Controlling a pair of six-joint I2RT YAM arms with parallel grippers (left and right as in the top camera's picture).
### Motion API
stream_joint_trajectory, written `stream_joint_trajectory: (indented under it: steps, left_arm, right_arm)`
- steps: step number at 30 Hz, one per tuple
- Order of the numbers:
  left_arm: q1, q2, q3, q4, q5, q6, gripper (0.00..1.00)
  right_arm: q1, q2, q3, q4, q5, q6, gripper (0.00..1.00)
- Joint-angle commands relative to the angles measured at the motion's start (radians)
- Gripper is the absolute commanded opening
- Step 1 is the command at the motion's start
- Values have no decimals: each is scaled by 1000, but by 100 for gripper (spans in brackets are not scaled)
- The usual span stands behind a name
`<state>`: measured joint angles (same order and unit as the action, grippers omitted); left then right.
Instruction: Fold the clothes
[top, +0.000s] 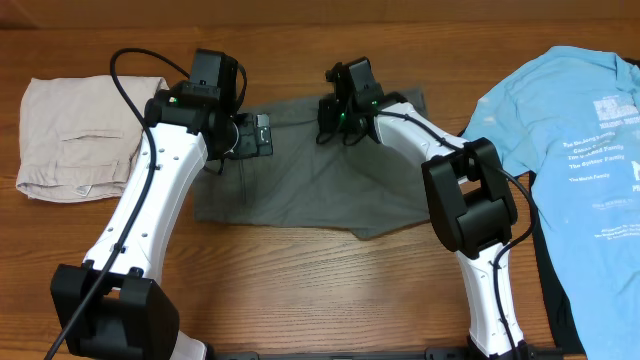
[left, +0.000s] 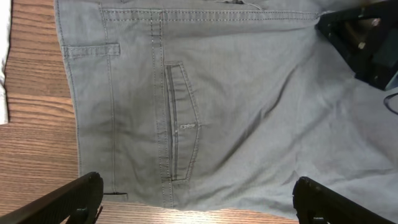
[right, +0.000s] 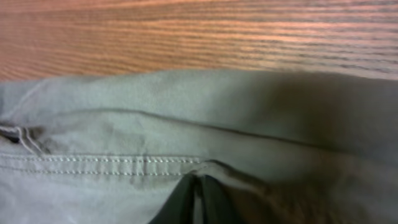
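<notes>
- The worktop is carrying the dark grey shorts, which are lying spread out at its centre.
- The left end effector is hovering released, jaws wide, over the back pocket.
- The right end effector is pinching the shorts by a seam, clenched on cloth.
- The shorts still seem to be getting spread flat; next, the left end effector is needing a grip on its own waistband edge.

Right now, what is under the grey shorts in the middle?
Only the wooden table shows around the grey shorts. Anything beneath the cloth is covered. On top, the right gripper pinches the cloth near a stitched seam; the left gripper hangs open above.
</notes>
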<state>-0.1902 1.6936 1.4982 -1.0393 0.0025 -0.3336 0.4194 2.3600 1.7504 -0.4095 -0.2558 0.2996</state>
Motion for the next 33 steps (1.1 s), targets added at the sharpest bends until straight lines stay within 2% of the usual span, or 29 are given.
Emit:
stream_joint_trajectory:
  steps: [1,4,7,8,11,15,21,23,25,29,33]
  left_arm:
    - [1,6,2,4,-14,5,100]
    - [1,6,2,4,-13,5,100]
    - [1,6,2,4,-13,5,100]
    - [1,6,2,4,-14,5,100]
    - [1,6,2,4,-14,5,100]
    - [1,6,2,4,-13,5,100]
    - [1,6,2,4,-14,5,100]
    - [1,6,2,4,-14,5,100]
    - [1,6,2,4,-14,5,100]
    - [1,6,2,4,-14,5,100]
    - [1,6,2,4,-14,5,100]
  right_arm:
    - [-30,-29,106,-68,9,-16,14]
    - [-57,-52,172,-185,11,-16,20]
    - [-83,-63,195,-273,12,-16,21]
    - [-94,-64,195,-303,13,-15,20]
    - [-128,-60,193,-399,40,-14,4]
    - [-163,-59,160,-454,65,-15,4]
    - [-167,-58,64,-351,126,-15,4]
    - [-167,-58,34,-293,136,-15,9]
    - [-167,-58,8,-242,136,-15,10]
    - [-167,-58,-26,-173,136,-15,9]
    - [-167,-63,-10,-171,122,-16,4]
